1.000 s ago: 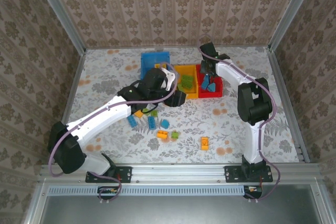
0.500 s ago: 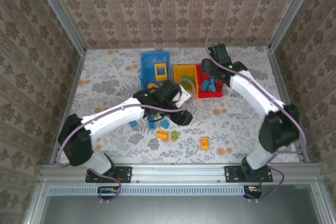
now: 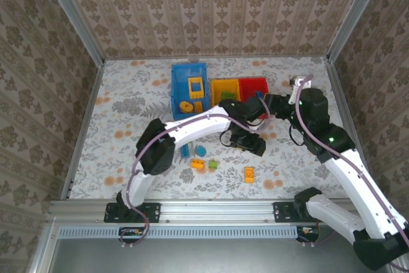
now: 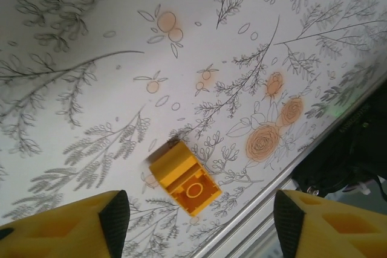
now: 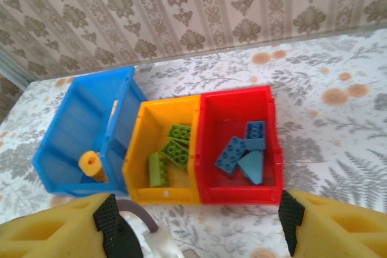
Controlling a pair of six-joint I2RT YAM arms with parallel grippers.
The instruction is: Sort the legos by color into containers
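Observation:
Three containers stand in a row at the back: a blue bin [image 3: 190,71] [image 5: 66,119] with orange-yellow legos [image 3: 195,85] in it, a yellow bin [image 3: 220,84] [image 5: 163,193] with green legos [image 5: 175,149], and a red bin [image 3: 254,82] [image 5: 236,194] with blue legos [image 5: 245,149]. My left gripper [image 3: 246,143] [image 4: 199,222] hangs open over a lone orange brick [image 4: 184,178] [image 3: 249,174] that lies on its side, untouched. In front of the red bin my right gripper [image 3: 267,108] [image 5: 196,228] is open and empty.
Loose bricks lie on the flowered cloth left of centre: an orange one [image 3: 197,164], a green one [image 3: 211,165] and a blue one [image 3: 200,151]. The table's front metal rail [image 4: 290,185] runs close past the lone orange brick. My left arm [image 3: 192,129] crosses in front of the bins.
My left arm has swung right, away from the brick pile, to above the lone orange brick. My right gripper has pulled back from over the red bin and its jaws have widened.

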